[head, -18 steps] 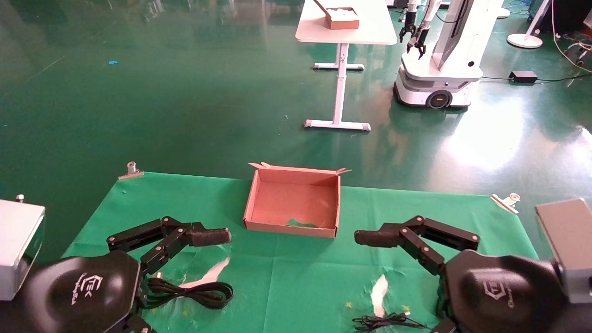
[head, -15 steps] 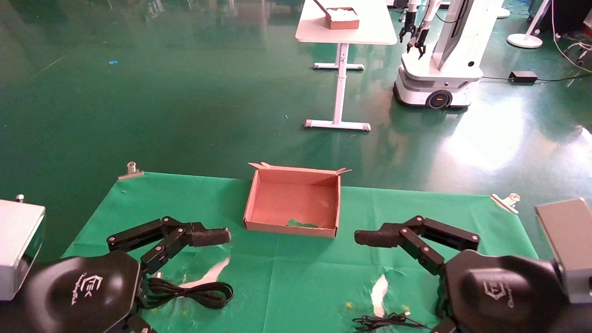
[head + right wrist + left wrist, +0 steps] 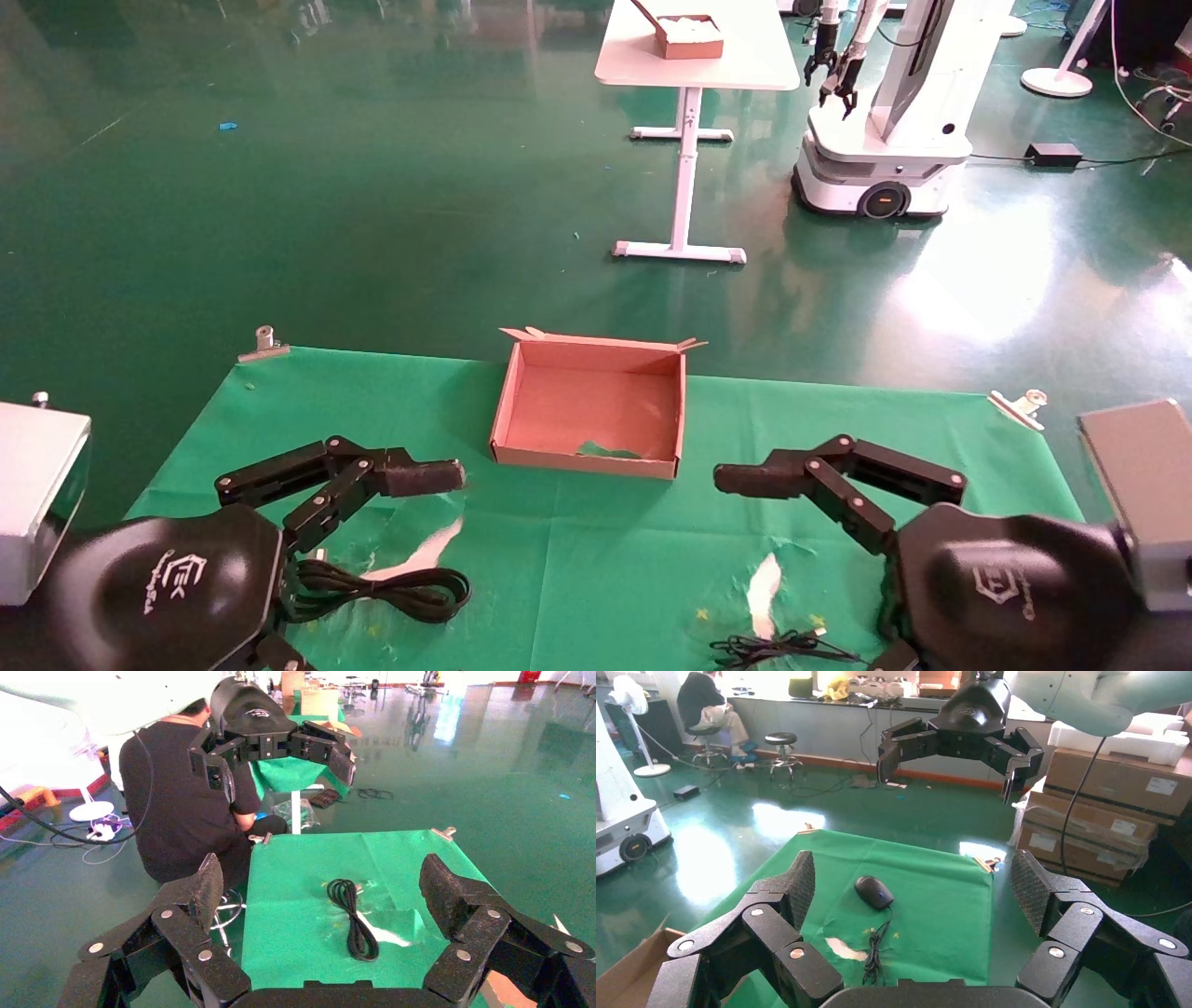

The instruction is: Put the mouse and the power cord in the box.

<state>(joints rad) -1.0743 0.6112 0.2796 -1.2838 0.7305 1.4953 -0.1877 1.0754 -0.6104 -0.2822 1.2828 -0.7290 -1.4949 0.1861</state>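
Nothing moved | left pincer (image 3: 424,477) open; right pincer (image 3: 745,480) open | box (image 3: 589,456) empty

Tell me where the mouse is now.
The mouse lies on the green cloth at the robot's right, under the right gripper; the head view shows only its wire.

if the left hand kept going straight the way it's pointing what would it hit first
Most likely the right hand, which faces the open left hand across the green cloth; the small black mouse lies lower, though depth is unclear.
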